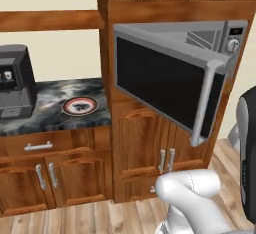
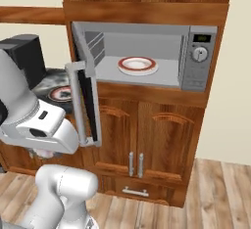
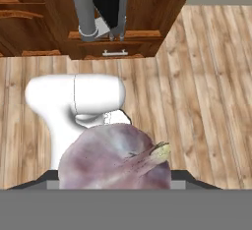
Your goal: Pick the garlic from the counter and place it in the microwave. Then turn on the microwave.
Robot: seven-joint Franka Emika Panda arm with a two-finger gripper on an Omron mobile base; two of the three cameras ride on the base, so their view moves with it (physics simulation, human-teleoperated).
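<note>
Garlic (image 3: 115,158) in your end effector (image 3: 115,182), microwave (image 2: 147,57) door swung open.

Your hand view shows the pinkish bulb sitting right at the bottom edge, its stem tip pointing right, with the end effector partly closed around it, above the wooden floor (image 3: 206,86) and in front of the lower cabinets. The microwave cavity holds a red-rimmed plate (image 2: 138,65) on its floor. A second plate (image 1: 80,106) rests near the right edge of the tabletop (image 1: 50,115), with the coffee machine (image 1: 16,80) towards the left edge.
</note>
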